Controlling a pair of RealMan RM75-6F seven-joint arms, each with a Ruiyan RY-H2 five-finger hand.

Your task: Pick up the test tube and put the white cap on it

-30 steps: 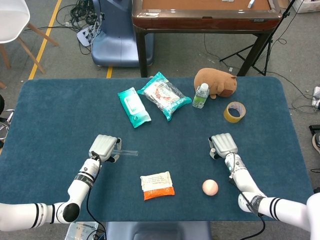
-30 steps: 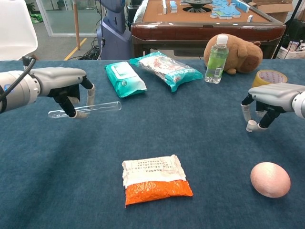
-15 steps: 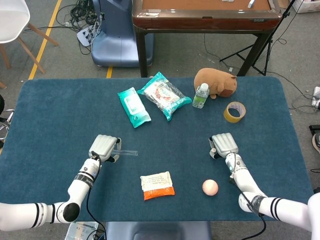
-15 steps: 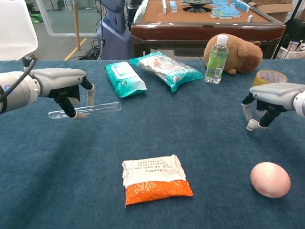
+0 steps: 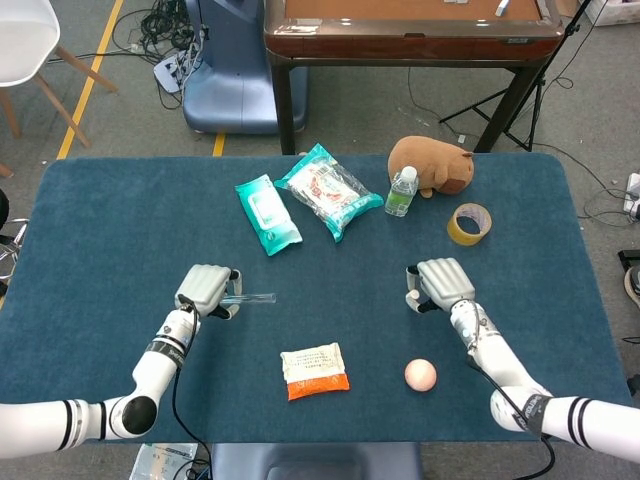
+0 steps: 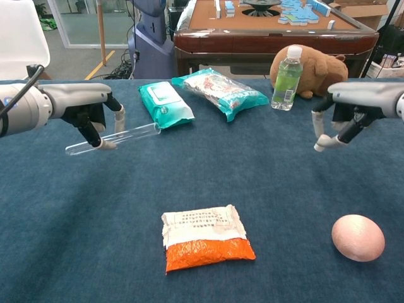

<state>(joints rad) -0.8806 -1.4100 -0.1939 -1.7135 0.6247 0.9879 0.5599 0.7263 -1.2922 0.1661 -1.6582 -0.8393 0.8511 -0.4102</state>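
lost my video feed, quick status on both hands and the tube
Left hand holds test tube above the table, open end toward centre. Right hand pinches white cap, well apart from tube. Nothing between them; snack packet lies below.

Clear glossy test tube (image 6: 113, 138), matt cloth table (image 6: 265, 183)

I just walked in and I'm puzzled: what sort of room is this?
Probably a robotics lab or test room, not a home. A blue table holds mismatched practice items, such as a plush toy and tape roll, and loose cables lie on the floor beside a tripod.
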